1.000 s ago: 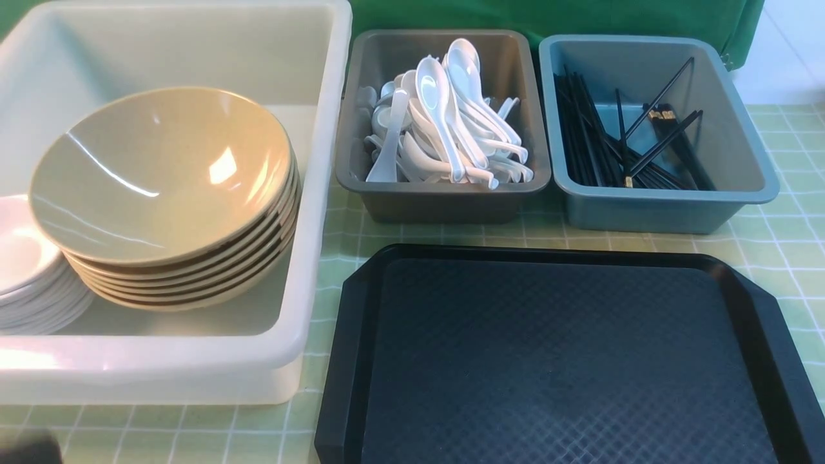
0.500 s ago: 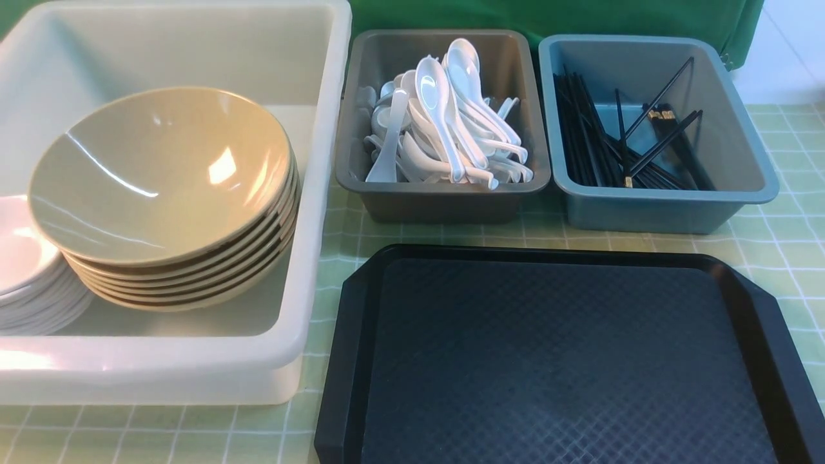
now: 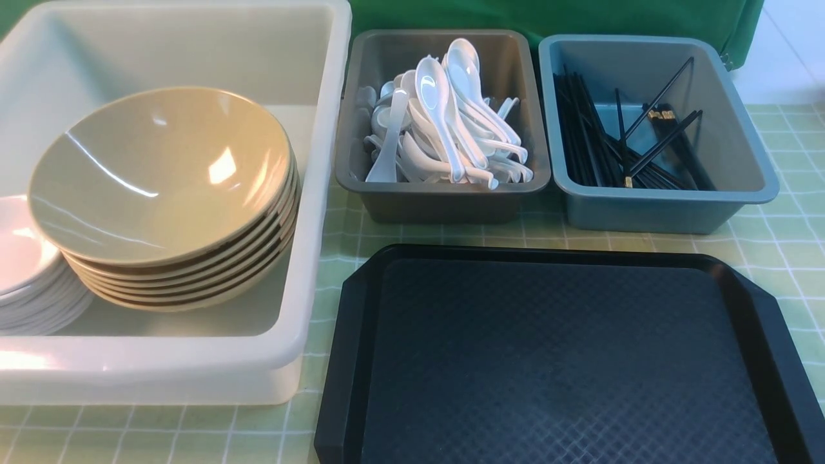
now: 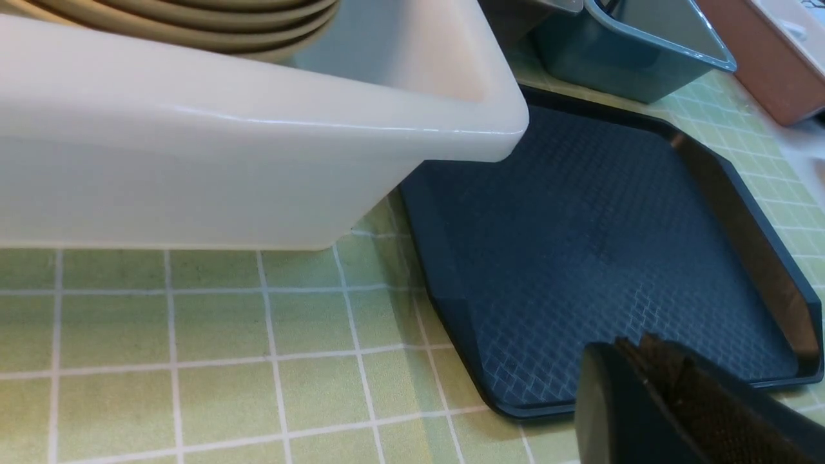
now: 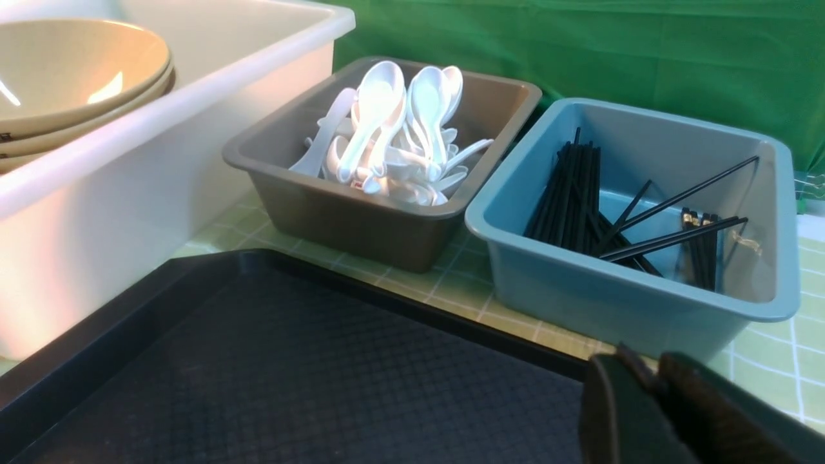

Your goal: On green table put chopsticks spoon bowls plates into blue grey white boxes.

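Glossy tan bowls (image 3: 161, 187) stacked in the smooth white box (image 3: 322, 193); diamond-textured black tray (image 3: 561, 361) bare. Left jaws pressed together, right jaws slightly open, both empty. Nothing moved since.

4 boxes: white (image 3: 309, 193), grey (image 3: 445, 200), blue (image 3: 644, 209), reddish-brown; 1 black tray (image 3: 361, 361); 6 stacked tan bowls (image 3: 161, 174); stack of white plates (image 3: 26, 270), count unclear; heap of white spoons (image 3: 445, 122) and black chopsticks (image 3: 599, 148), too tangled to count
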Controlling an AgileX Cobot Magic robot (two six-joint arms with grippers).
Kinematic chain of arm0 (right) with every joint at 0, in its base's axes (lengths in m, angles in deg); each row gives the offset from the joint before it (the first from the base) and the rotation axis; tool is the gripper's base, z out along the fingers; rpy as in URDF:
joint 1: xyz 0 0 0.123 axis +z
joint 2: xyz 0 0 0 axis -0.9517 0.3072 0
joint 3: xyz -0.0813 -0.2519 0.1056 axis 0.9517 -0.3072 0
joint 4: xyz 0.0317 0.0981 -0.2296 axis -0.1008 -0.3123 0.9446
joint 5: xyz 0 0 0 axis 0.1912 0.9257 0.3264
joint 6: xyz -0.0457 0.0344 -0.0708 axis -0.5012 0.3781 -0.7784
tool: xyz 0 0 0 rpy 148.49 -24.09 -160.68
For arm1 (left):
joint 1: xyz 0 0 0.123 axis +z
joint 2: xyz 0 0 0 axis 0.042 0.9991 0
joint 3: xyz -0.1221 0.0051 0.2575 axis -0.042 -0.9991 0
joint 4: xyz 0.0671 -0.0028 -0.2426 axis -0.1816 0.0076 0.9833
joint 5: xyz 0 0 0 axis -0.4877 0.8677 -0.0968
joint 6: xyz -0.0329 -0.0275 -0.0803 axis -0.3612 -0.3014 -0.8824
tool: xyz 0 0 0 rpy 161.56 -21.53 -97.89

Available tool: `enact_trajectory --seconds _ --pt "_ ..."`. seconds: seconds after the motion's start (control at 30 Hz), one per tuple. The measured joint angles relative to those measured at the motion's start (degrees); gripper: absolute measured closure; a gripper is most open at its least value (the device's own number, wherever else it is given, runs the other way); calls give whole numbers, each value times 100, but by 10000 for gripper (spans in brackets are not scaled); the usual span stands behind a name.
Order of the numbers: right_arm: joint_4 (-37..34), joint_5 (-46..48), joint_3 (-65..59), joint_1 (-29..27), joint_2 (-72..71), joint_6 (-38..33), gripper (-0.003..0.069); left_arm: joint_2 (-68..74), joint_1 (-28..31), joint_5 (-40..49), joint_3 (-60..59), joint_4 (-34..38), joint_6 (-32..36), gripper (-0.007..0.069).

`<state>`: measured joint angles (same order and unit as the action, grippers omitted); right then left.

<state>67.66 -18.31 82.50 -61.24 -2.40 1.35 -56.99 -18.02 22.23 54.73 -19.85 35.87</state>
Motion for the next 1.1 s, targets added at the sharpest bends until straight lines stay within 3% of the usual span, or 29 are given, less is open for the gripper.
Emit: enact_trajectory --seconds 0.17,0.23,0.3,0.4,0.47,0.5,0.53,0.6,0.7,0.83,0.93,1.1 --pt "0 0 0 0 0 0 559 0 12 -943 -319 -1001 -1592 626" --pt "0 0 0 0 0 0 559 0 12 -1385 -479 -1232 -1760 626" --pt "0 0 0 0 0 -4 558 -39 87 -2542 -932 -2065 -1889 626" --pt "-2 0 0 0 0 -4 559 -60 328 -4028 -1546 -2577 -1253 626" --pt "-2 0 0 0 0 -4 559 -60 601 -4778 -1938 -2291 -130 626" --pt "-2 0 0 0 0 -4 559 -60 652 -4825 -1999 -2230 -9 626" --pt "-2 0 0 0 0 -4 559 -60 822 -5086 -2194 -1636 1009 626" --pt "-7 0 0 0 0 -4 557 -60 1044 -5172 -2442 -940 2154 626" --pt "-7 0 0 0 0 -4 552 -60 1280 -5192 -2697 -640 2833 626" --pt "-7 0 0 0 0 -4 549 -60 1674 -4920 -2853 -834 2299 626" --pt "-7 0 0 0 0 -4 548 -60 1911 -4174 -2857 -1186 1693 626" --pt "-7 0 0 0 0 -4 544 -60 1945 -3861 -2834 -1369 1507 626"
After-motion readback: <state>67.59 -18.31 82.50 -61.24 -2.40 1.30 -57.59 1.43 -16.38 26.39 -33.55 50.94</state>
